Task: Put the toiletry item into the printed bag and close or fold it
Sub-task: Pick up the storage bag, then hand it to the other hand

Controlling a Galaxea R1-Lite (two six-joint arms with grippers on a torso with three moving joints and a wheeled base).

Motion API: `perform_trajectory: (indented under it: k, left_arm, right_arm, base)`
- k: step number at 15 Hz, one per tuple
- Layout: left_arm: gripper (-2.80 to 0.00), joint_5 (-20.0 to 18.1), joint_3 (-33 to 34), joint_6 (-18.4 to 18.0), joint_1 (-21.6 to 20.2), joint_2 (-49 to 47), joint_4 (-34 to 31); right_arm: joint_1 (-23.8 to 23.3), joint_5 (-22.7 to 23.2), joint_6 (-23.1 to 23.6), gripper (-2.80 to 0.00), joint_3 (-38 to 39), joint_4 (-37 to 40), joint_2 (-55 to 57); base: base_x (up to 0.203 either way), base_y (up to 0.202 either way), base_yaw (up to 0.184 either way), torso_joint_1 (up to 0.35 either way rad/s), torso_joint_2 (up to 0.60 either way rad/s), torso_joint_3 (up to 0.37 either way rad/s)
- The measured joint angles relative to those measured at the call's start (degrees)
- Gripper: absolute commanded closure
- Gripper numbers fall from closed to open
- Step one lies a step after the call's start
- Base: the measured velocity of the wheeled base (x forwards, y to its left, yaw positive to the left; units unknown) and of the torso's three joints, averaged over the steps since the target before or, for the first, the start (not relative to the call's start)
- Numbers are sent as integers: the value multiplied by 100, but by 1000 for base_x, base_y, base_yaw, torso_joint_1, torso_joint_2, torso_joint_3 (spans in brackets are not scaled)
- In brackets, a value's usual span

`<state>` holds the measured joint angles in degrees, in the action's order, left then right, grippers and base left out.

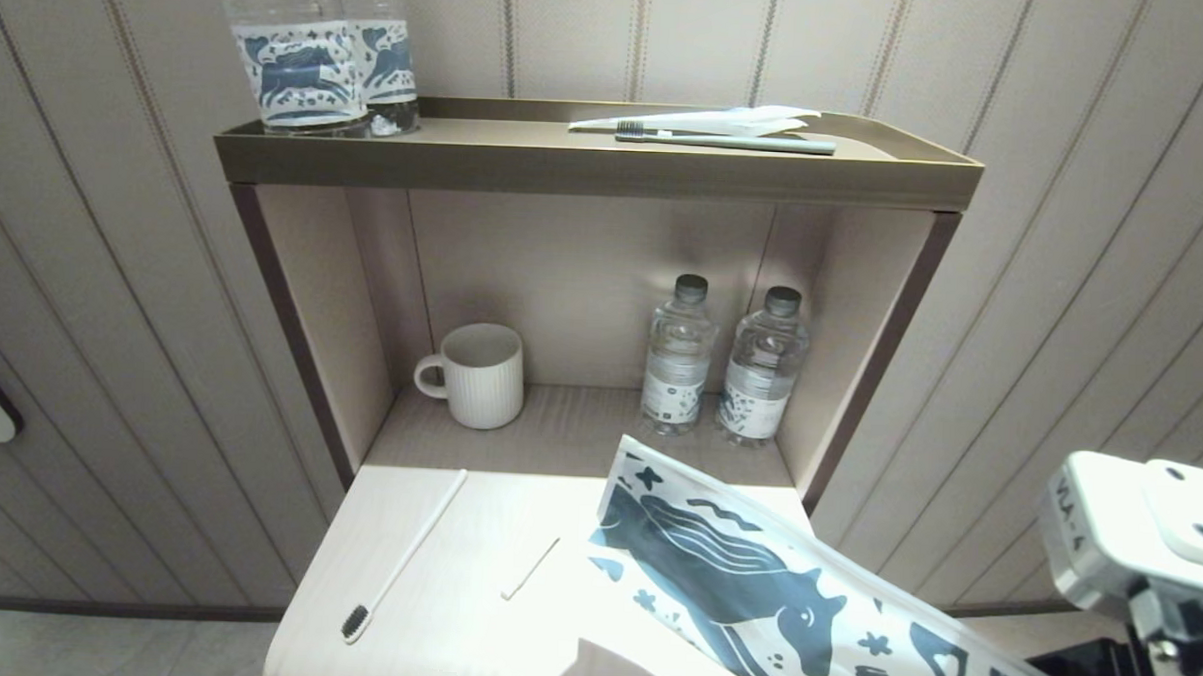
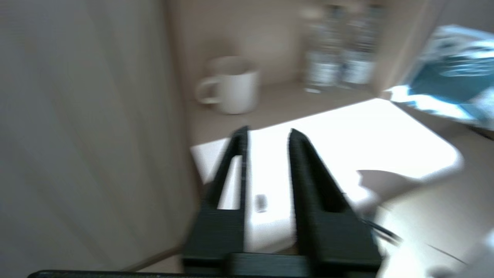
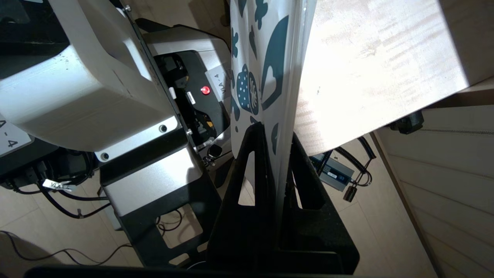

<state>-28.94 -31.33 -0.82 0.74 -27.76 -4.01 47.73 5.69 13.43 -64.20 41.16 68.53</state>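
A white toothbrush [image 1: 404, 556] with black bristles lies on the pale table [image 1: 471, 624], toward its left side. Its dark bristle head [image 2: 261, 202] shows on the table below my left gripper [image 2: 268, 133], whose fingers stand apart and hold nothing. The left gripper is out of the head view. The printed bag [image 1: 753, 593], white with a blue-grey horse, is lifted at a slant over the table's right front. My right gripper [image 3: 277, 131] is shut on the bag's [image 3: 270, 61] lower edge, off the table's front right corner.
A thin white stick [image 1: 530, 569] lies mid-table. The niche behind holds a white mug [image 1: 475, 374] and two water bottles [image 1: 678, 356]. The top shelf [image 1: 597, 170] carries two printed bottles [image 1: 316, 58], a grey toothbrush [image 1: 723, 140] and a plain white wrapper [image 1: 709, 120].
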Motion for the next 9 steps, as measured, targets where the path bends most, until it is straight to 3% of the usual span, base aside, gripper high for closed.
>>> perform_trajectory:
  k: [4,6,9]
  left_arm:
    - [-280,-1807,-792,-41,398,-1037,-189]
    - [-280,-2110,-1014,-56,901,-1415,-180]
    - [-280,-2161,-1149,-228,1710,-1966,-135]
  right_arm:
    - [329,11,135,0,-218,-1,262]
    - [581,59,179,0,-390,-1,441]
    - [822,478,195,0,-567,-20,641]
  base:
    - [0,0,0,0,0,0]
    - [0,0,0,0,0,0]
    - [0,0,0,0,0,0]
